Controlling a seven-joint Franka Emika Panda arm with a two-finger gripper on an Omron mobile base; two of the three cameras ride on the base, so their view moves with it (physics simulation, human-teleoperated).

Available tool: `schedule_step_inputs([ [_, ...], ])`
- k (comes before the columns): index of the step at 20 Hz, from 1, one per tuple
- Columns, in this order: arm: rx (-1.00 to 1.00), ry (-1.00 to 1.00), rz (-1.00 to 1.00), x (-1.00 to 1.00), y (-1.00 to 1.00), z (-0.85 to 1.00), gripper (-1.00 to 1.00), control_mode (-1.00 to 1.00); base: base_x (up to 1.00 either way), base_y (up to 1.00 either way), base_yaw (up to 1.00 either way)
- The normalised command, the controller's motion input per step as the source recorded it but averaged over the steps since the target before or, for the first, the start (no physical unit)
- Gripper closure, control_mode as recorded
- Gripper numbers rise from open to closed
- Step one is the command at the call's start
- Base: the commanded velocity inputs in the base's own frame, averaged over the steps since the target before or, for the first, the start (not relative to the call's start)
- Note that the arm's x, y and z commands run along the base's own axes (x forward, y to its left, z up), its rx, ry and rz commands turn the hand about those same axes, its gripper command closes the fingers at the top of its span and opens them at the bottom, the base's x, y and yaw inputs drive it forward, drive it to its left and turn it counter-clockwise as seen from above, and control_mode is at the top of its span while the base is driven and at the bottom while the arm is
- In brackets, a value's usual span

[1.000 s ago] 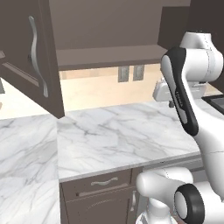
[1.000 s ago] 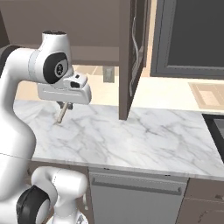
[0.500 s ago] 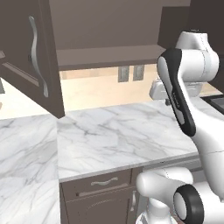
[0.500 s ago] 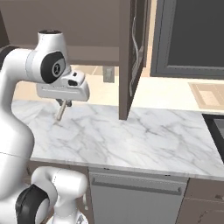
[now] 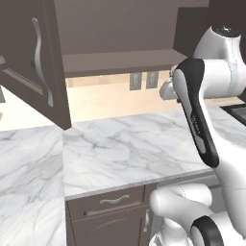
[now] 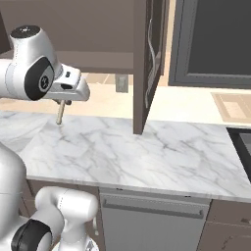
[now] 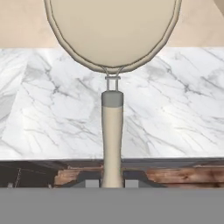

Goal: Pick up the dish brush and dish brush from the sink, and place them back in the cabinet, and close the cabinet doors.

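A cream dish brush [image 7: 112, 127] hangs in my gripper [image 7: 112, 182], which is shut on the lower end of its thin handle. Its round head [image 7: 113, 30] points away from the hand. In the right base view the gripper [image 6: 62, 102] hovers above the left part of the counter, and the brush [image 6: 60, 114] dangles below it. The grey-brown cabinet [image 5: 115, 60] stands open above the counter with a bare shelf. One cabinet door [image 5: 33, 62], with a wavy silver handle, swings out at the left. The other door [image 6: 147, 59] shows edge-on to the right of the gripper. The sink is out of view.
A white marble counter [image 6: 147, 152] runs below the cabinet, with wall outlets [image 5: 141, 80] behind it. Drawers [image 5: 113, 202] and a dishwasher front [image 6: 152, 220] sit under it. A dark panel [image 6: 215, 44] hangs at the right, and a black cooktop edge [image 6: 242, 142] lies beyond the counter.
The arm has carried the cream brush a little leftward and upward in the right base view. The grip has stayed shut, and the doors have not moved.
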Motion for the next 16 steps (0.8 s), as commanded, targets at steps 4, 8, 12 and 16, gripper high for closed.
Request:
schedule_step_inputs([
  [4, 0.00, -0.19, 0.00, 0.10, 0.01, 0.59, 1.00, -1.00, 0.00, 0.00, 0.00],
  [8, 0.00, -0.20, 0.00, 0.18, 0.00, 0.57, 1.00, -1.00, 0.00, 0.00, 0.00],
  [12, 0.00, -0.15, 0.00, 0.35, 0.00, 0.48, 1.00, -1.00, 0.00, 0.00, 0.00],
  [16, 0.00, -0.13, 0.00, 0.58, 0.02, 0.21, 1.00, -1.00, 0.00, 0.00, 0.00],
])
